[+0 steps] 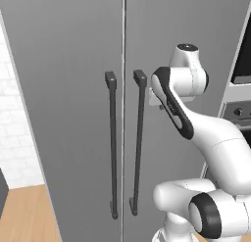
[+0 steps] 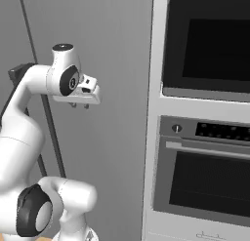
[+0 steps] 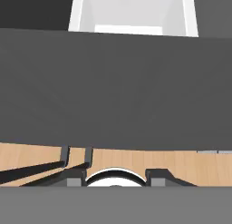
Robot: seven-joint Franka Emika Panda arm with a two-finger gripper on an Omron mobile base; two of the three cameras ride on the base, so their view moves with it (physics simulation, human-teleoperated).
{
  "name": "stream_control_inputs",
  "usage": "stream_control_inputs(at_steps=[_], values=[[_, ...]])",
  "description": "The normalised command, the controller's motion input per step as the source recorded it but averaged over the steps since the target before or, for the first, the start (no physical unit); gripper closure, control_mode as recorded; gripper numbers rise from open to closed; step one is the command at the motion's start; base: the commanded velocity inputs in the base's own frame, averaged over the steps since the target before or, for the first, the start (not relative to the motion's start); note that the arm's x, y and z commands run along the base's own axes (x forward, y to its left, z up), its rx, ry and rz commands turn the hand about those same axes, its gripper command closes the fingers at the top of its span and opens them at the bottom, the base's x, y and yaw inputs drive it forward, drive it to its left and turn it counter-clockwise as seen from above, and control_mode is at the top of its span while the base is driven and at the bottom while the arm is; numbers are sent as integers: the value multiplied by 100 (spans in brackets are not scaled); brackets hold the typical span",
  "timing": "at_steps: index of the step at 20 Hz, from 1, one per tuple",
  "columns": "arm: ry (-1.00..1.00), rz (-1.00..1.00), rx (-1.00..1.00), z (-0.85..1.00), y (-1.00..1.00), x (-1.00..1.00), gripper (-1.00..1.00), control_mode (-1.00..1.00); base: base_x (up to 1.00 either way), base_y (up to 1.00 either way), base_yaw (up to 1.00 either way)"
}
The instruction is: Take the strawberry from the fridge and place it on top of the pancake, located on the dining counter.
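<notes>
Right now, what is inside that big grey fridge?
Nothing inside can be seen: both doors of the fridge are closed, with the two dark bar handles side by side at the seam. Shelves and any food are hidden behind them.

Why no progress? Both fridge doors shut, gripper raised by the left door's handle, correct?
Not quite. Both doors of the fridge are shut, but the gripper is raised by the right door's handle, not the left one. The left base view shows it.
</notes>
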Motion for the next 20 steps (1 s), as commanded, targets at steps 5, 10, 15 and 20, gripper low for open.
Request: stream_control_inputs(at_steps=[5, 10, 15, 20], values=[[0, 0, 0, 0, 0, 0, -100, 100, -23, 0, 0], [0, 0, 0, 0, 0, 0, -100, 100, -60, 0, 0], [0, 0, 0, 0, 0, 0, -100, 100, -41, 22, 0], [0, 0, 0, 0, 0, 0, -100, 100, -3, 55, 0]])
